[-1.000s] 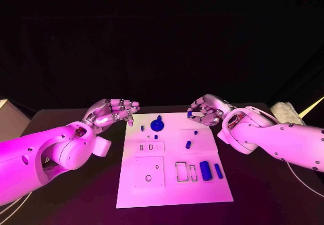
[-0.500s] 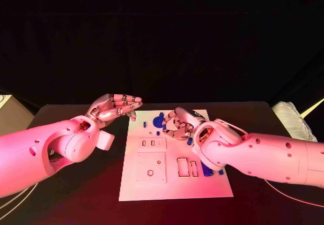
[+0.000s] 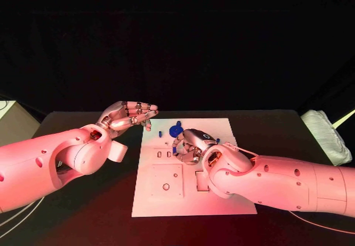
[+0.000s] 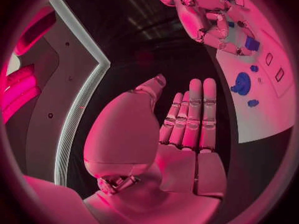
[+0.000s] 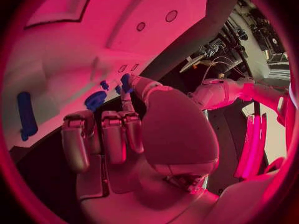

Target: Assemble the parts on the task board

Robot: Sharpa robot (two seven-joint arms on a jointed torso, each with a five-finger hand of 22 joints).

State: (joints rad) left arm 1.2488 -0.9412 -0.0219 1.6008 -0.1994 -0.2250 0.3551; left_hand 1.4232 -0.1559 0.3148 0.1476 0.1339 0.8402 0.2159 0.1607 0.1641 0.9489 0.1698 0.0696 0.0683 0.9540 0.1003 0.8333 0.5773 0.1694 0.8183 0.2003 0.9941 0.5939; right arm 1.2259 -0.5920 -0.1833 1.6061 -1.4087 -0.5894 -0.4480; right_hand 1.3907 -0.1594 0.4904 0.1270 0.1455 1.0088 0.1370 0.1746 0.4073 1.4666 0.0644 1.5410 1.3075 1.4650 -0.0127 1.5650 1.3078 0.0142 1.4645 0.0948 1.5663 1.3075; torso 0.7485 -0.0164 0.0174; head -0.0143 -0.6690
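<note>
The white task board (image 3: pixel 194 204) lies in the middle of the black table. My right hand (image 3: pixel 191 145) hovers low over the board's middle, beside two small slots (image 3: pixel 162 154). It pinches a small blue part (image 5: pixel 124 82) between thumb and a fingertip, and the same blue part (image 4: pixel 251 44) shows at its fingertips. A round blue part (image 3: pixel 176 131) stands at the board's far end, with a tiny blue part (image 3: pixel 160 135) to its left. My left hand (image 3: pixel 130 116) is raised off the board's far left corner, fingers apart, holding nothing. My right forearm hides the board's right side.
A long blue part (image 5: pixel 25 115) lies on the board (image 5: pixel 62 50) away from the hand. A pale bundle (image 3: pixel 326 134) sits at the table's right edge and a beige box (image 3: pixel 10 120) at its left edge.
My right hand has swept from the board's far right corner leftward and nearer, to the board's middle. The blue part it already held is still at its fingertips. The left hand has barely moved.
</note>
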